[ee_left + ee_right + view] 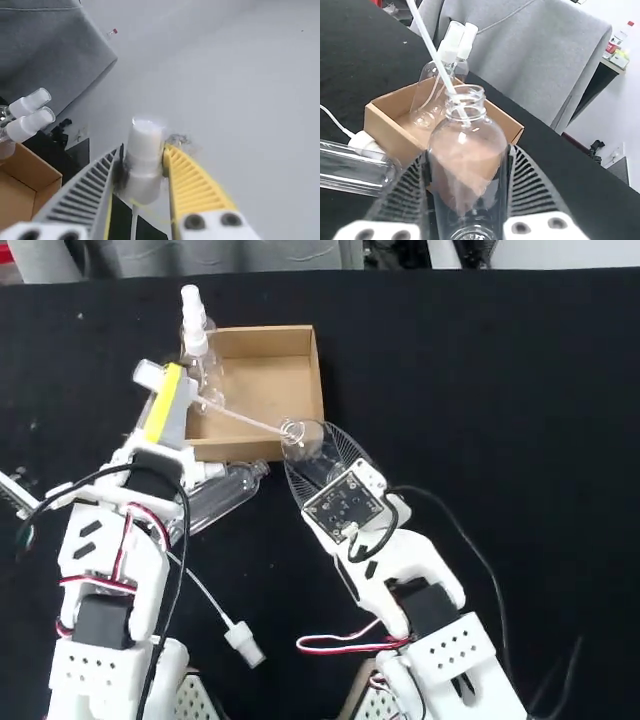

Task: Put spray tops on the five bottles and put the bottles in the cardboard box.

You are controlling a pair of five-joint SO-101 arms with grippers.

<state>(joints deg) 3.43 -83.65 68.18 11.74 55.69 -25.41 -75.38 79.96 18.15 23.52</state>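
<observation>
Clear plastic, round-shouldered and open at the neck: that is the bottle point(467, 135) your right gripper point(469, 156) clamps between its ribbed black fingers, neck up, just beside the cardboard box point(318, 370). Your left gripper point(142, 159), one finger yellow and one grey, is clenched on a white cylindrical spray top point(146, 137). Its thin dip tube point(240, 418) slants across the box's corner, and its end sits inside the bottle's neck. Box contents: two capped bottles point(197, 335) standing together in one corner on brown card. On the black table point(500, 390) you have a sideways bottle point(228, 492), clear, just beside the box's front wall and partly under the left arm. A loose spray top point(243, 642) with its tube lies near the arm bases.
</observation>
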